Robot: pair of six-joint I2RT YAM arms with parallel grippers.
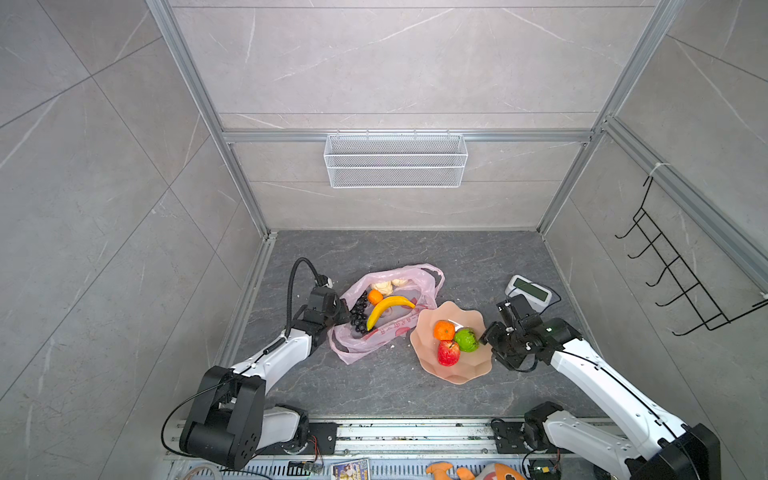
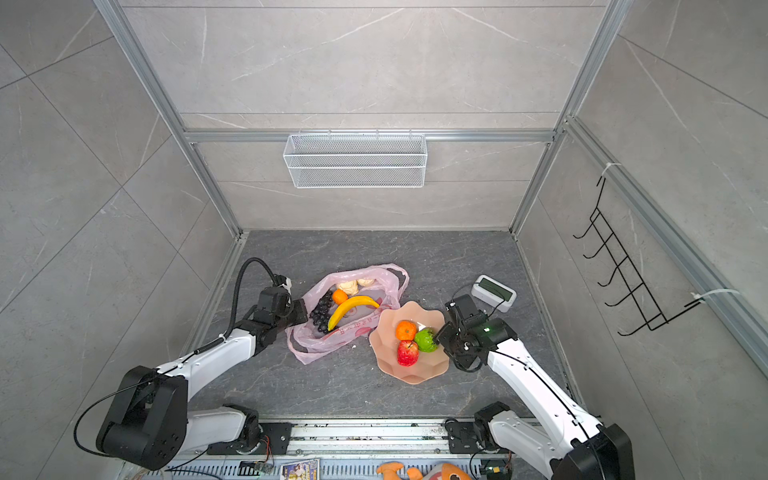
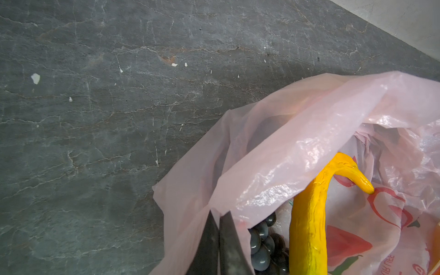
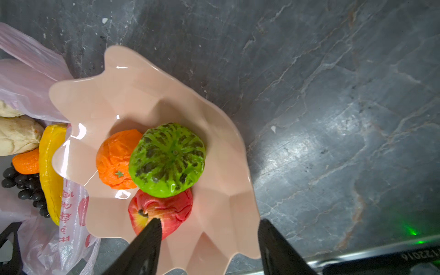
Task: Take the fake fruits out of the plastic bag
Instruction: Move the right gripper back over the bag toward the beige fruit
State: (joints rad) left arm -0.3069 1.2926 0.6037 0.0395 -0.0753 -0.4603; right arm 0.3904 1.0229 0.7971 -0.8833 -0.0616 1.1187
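With the left fingers [image 3: 225,228] pinched tight on the bag [image 1: 428,278], the open, empty right fingers [image 1: 486,336] would likely reach left for the banana [image 1: 388,309], which runs near-left to far-right.

1. plastic bag [image 3: 297,133] — thin translucent pale-pink film, crinkled, shiny where light catches it, with red print.
2. banana [image 3: 308,226]: hard yellow moulding, with glossy paint over a finely ridged, rough skin.
3. grape bunch [image 3: 260,258]: smooth dark beads with a soft sheen.
4. dish [image 4: 147,95]: smooth peach plastic, high gloss, bright reflections.
5. green piece [image 4: 167,157]: ribbed, semi-gloss, with dark mottling.
6. tangerine [image 4: 114,162] and apple [image 4: 171,212]: wrinkled skins with a low sheen — possibly foam, hard to tell.
7. cream pieces [image 4: 16,138]: matt and chalky.
8. tabletop [image 3: 95,119]: dark grey stone-look surface, matt, veined, slightly rough.
9. wire basket [image 1: 395,166]: white-coated metal mesh.
10. frame rail [image 1: 274,136]: dull silver metal.
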